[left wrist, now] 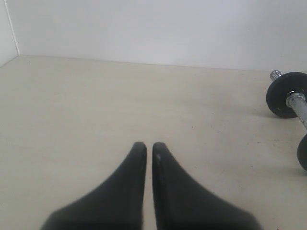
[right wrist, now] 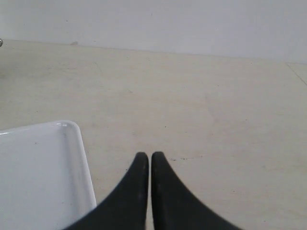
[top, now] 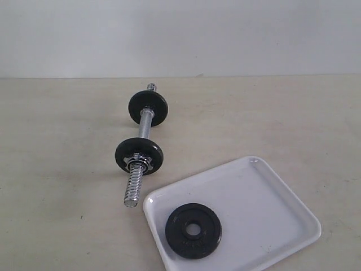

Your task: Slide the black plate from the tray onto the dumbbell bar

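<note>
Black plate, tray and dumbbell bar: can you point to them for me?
black plate [top: 176, 230], exterior view, left of its ring
tray [top: 265, 203], exterior view, bare white floor
dumbbell bar [top: 145, 127], exterior view, smooth middle

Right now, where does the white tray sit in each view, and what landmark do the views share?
Exterior view: the tray lies lower right, with the black plate flat inside it.
Left wrist view: not in it; the dumbbell bar shows at the picture's right edge.
Right wrist view: one rounded tray corner at the picture's lower left, beside the shut fingers.
Shared landmark: the line where the table meets the wall.
</note>
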You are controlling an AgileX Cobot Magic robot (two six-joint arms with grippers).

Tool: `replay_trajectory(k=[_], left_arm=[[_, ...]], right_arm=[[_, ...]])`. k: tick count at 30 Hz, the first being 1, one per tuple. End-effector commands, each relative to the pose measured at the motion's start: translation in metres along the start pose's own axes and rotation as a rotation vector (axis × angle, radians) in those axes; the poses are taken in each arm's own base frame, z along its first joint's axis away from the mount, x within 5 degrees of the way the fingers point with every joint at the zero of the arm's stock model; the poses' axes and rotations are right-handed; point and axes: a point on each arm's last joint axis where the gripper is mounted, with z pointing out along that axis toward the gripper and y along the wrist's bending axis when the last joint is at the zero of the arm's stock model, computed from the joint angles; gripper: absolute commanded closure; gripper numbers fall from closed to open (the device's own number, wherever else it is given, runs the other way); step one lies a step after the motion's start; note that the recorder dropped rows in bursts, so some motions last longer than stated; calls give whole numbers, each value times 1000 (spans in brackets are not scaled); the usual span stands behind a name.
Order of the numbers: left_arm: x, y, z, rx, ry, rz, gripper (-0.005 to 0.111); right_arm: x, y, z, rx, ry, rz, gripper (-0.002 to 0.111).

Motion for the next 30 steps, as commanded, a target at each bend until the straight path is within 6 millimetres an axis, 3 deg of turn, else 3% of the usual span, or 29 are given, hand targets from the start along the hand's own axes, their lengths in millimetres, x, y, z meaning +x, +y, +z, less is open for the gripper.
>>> replay_trajectory(k=[1,18,30], left_arm=[[0,0,0,7,-11,-3,102],[-1,-1,0,8,-24,2,102],[-37,-3,-8,39,-435,-14,102]], right_arm=[[-1,0,0,-1,-8,-7,108],[-1,0,0,-1,-8,-7,108],[-1,0,0,-1,-8,-7,108]])
